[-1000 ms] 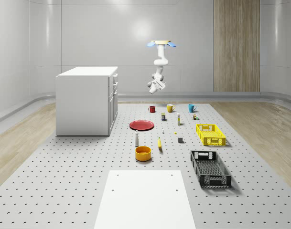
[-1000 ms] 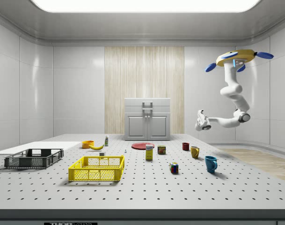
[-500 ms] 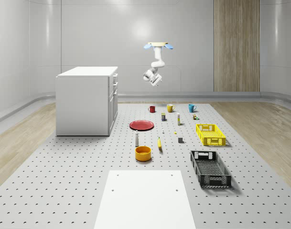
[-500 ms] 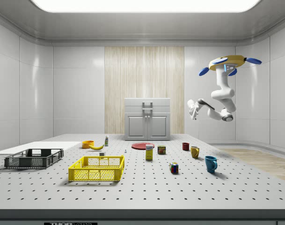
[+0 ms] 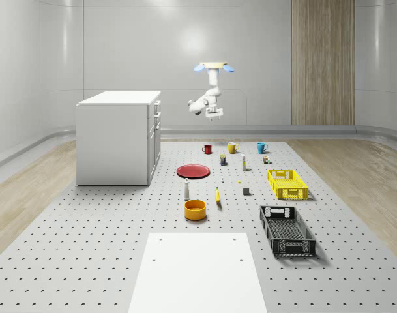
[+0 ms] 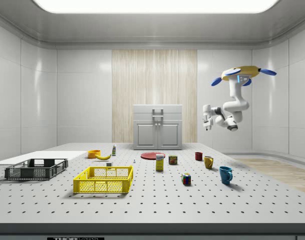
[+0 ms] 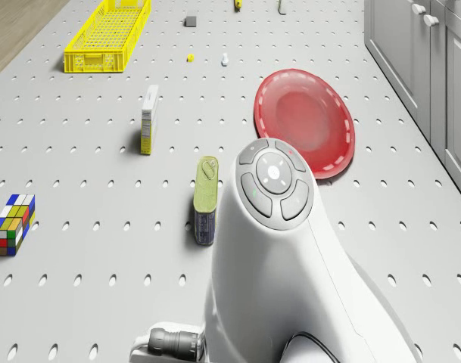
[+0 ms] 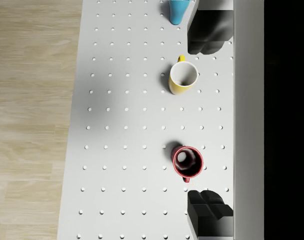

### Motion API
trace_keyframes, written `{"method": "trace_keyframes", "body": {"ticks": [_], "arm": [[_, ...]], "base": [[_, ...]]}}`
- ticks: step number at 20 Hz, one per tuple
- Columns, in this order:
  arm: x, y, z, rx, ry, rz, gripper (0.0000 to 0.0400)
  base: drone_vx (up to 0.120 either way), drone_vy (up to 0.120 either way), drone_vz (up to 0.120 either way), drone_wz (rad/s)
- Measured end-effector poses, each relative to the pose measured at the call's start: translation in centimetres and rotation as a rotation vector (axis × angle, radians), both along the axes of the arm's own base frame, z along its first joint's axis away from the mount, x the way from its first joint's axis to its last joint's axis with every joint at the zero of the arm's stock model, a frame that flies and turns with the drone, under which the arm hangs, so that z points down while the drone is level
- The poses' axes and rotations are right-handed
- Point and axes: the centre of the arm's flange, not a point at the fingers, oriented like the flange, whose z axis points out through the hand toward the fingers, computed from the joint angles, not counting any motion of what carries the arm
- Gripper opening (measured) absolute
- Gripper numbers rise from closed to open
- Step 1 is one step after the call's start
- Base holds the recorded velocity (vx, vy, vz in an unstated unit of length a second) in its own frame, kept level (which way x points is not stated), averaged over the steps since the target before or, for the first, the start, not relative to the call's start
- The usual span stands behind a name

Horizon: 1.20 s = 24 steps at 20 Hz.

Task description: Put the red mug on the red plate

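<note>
The drone [image 5: 214, 66] hovers high above the far end of the pegboard table [image 5: 107, 248], roughly over the row of mugs; against the picture of a second ago it sits a little lower and further toward the whole-scene view's left, nearer the cabinet [image 5: 117, 137], and in the side view it has shifted to that view's left; the arm [image 6: 234, 102], which then hung long and stretched downward, is now folded up tight under the drone's body, so the gripper [image 6: 207, 121] hangs higher above the table than it did; in the wrist view the gripper [image 8: 206, 122] looks straight down, its two dark fingers [image 8: 207, 31] spread wide apart and holding nothing.

The red mug [image 8: 186, 162] stands upright on the table below, seen between the fingers and nearer one of them, its handle pointing away from the yellow mug [image 8: 183, 77]; the blue mug [image 8: 177, 11] stands beyond that in the same row; none of the three has moved; the red plate [image 5: 193, 171] lies flat where it lay, well apart from the red mug, toward the near side of the whole-scene view, with the small can [image 7: 206, 199] just beside it in the drone view.
</note>
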Motion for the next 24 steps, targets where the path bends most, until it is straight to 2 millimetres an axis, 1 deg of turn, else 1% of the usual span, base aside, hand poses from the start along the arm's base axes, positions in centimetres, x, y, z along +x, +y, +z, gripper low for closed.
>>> {"method": "trace_keyframes", "body": {"ticks": [5, 10, 11, 15, 18, 24], "arm": [[0.00, -0.66, -0.08, -0.067, 0.002, -0.002, 0.0400], [-0.01, -0.93, -0.10, -0.095, 0.003, -0.002, 0.0400], [-0.01, -0.96, -0.10, -0.098, 0.003, -0.002, 0.0400], [-0.01, -1.04, -0.11, -0.106, 0.004, -0.002, 0.0400], [-0.01, -1.07, -0.11, -0.109, 0.004, -0.002, 0.0400], [-0.01, -1.10, -0.11, -0.112, 0.004, -0.002, 0.0400]], "base": [[0.000, 0.000, -0.120, 0.000], [0.112, 0.000, -0.120, 0.000], [0.000, 0.000, -0.120, 0.000], [0.090, 0.000, -0.120, 0.000], [0.000, -0.093, -0.120, 0.000], [0.000, 0.000, -0.120, 0.000]]}}
